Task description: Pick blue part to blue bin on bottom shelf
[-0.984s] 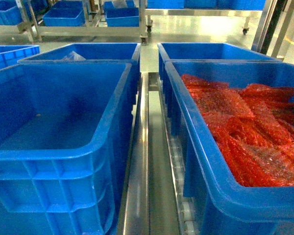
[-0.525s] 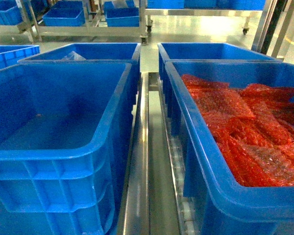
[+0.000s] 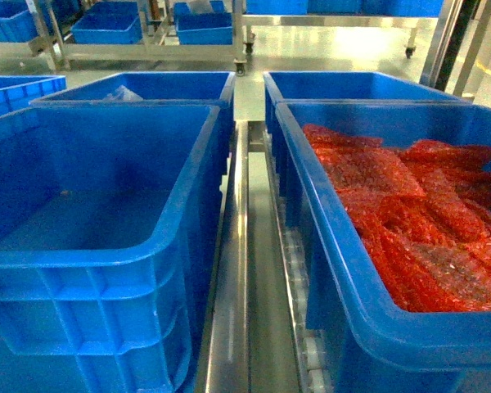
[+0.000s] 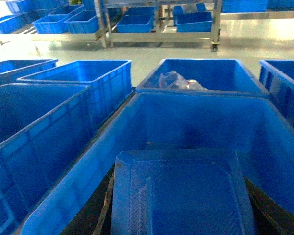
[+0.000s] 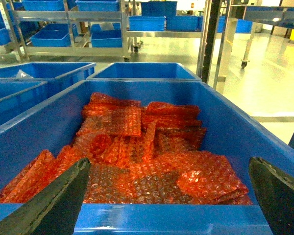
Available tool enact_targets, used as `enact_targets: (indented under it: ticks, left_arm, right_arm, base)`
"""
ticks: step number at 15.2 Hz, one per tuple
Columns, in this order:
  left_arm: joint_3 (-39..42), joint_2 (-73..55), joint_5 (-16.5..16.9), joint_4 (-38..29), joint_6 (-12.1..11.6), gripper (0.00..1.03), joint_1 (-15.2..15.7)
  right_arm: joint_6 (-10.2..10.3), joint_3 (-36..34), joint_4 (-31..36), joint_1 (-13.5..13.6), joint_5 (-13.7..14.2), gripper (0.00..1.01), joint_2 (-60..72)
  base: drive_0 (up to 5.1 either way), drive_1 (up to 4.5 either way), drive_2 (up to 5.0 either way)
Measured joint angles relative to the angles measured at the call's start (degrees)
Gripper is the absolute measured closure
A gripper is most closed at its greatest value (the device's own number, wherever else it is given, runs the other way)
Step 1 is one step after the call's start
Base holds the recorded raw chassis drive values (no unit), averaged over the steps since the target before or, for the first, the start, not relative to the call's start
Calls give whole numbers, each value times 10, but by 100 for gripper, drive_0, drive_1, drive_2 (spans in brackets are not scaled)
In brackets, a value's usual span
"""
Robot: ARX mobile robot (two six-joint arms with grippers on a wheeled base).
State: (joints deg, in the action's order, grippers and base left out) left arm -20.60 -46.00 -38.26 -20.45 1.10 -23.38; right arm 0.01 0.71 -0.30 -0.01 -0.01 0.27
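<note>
Blue bin (image 4: 196, 117) sits just beyond the left pincer (image 4: 179, 213).

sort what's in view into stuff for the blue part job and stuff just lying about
For the job:
smooth rounded blue plastic part in the left pincer; large empty blue plastic crate; brushed steel shelf rail.

Lying about:
blue plastic crate of red bubble-wrap bags; rear blue crate with clear plastic bag; open right pincer.

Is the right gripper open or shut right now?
Open: the right gripper's two dark fingers stand far apart over the red bags.
</note>
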Motion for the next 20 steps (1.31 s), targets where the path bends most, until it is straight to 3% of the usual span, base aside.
enact_targets:
  ticks: [3, 4, 6, 9, 11, 15, 16, 18, 20]
  left_arm:
    - [-80, -175, 72, -83, 5, 59, 23]
    - [-96, -214, 82, -98, 5, 54, 24]
    - [-112, -262, 87, -113, 4, 34, 25]
    - [-81, -172, 67, -77, 5, 3, 26]
    - [-26, -49, 23, -4, 13, 5, -11]
    - [-29, -48, 19, -9, 14, 5, -8]
    - [-10, -40, 85, -65, 7, 13, 11]
    - [57, 26, 205, -82, -1, 40, 69]
    - [89, 55, 243, -75, -1, 60, 97]
  right_arm:
    - [0, 0, 0, 0, 0, 3, 0]
    - [0, 0, 0, 0, 0, 3, 0]
    - [0, 0, 0, 0, 0, 3, 0]
    - [0, 0, 0, 0, 0, 3, 0]
    - [0, 0, 0, 0, 0, 3, 0]
    - [0, 0, 0, 0, 0, 3, 0]
    - [0, 0, 0, 0, 0, 3, 0]
    - [0, 0, 0, 0, 0, 3, 0]
    - [0, 0, 0, 0, 0, 3, 0]
  base:
    - [0, 0, 0]
    - [0, 0, 0]
    - [0, 0, 0]
    - [0, 0, 0]
    - [0, 0, 0]
    - [0, 0, 0]
    - [0, 0, 0]
    - [0, 0, 0]
    - [0, 0, 0]
